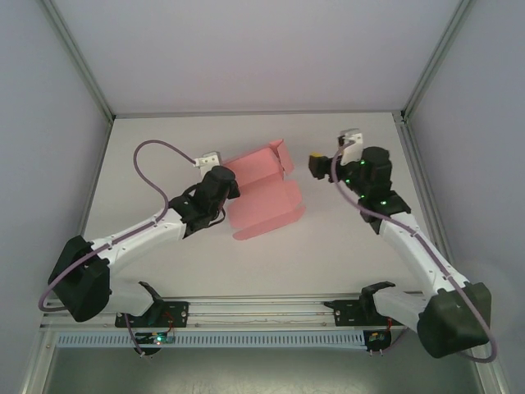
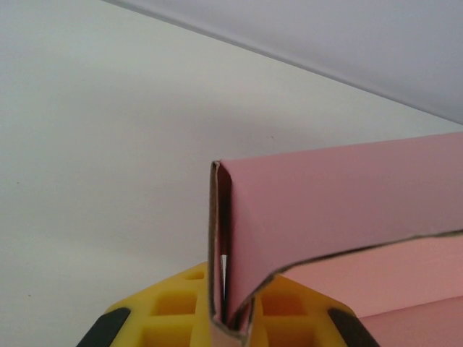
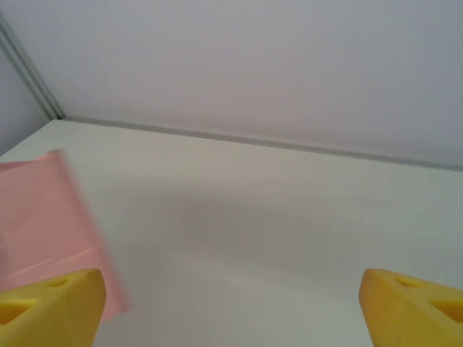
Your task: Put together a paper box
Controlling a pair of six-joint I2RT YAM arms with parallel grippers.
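you have the pink thin-card paper box (image 1: 262, 193) only part-folded on the white counter (image 1: 328, 263), flaps unclosed: left fingers (image 2: 173, 311) clamped on its folded edge, right fingers (image 3: 51, 307) wide apart, empty.

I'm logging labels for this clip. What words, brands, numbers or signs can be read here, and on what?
None: no text can be read in these pictures.
The pink paper box shows only plain faces, and the table bears no print.
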